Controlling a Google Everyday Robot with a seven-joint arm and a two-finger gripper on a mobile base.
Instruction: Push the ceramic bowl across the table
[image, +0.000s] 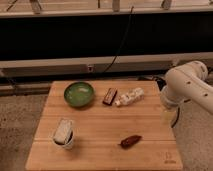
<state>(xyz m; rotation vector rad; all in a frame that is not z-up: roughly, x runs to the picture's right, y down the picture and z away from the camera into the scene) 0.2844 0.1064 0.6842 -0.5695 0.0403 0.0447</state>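
Note:
The green ceramic bowl (78, 94) stands upright on the far left part of the wooden table (100, 150). My white arm (189, 85) reaches in from the right, beside the table's right edge. My gripper (168, 115) hangs under the arm at the table's right edge, mostly hidden by the arm. It is far to the right of the bowl and touches nothing I can see.
A dark snack bar (110, 96) and a clear plastic bottle (129, 96) lie to the right of the bowl. A white cup with a packet in it (63, 133) stands front left. A brown object (130, 141) lies front centre. A dark counter front runs behind the table.

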